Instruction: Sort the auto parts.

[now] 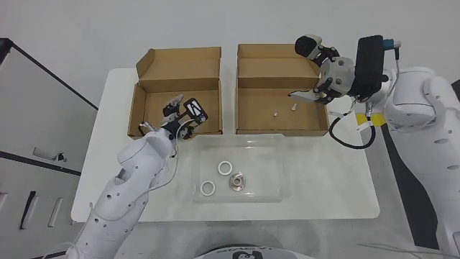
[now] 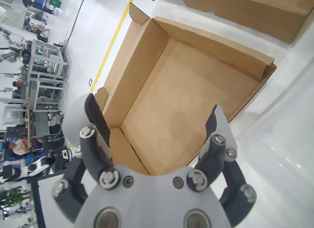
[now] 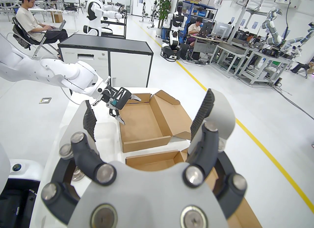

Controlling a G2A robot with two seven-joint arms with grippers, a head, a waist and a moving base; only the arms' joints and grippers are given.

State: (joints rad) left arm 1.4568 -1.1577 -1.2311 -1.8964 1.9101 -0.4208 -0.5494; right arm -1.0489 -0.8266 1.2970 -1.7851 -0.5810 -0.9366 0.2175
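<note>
A clear tray at the table's front holds two white rings and a metal flanged part. Behind it stand two open cardboard boxes. The left box has a bare floor. My left gripper hangs open over its front part with nothing between the fingers. The right box holds two small pale parts. My right gripper is open and empty above that box's right side.
The white table has free room on its right and along the front edge. A cable loops off the right arm beside the right box. In the right wrist view the left arm's gripper shows over the far box.
</note>
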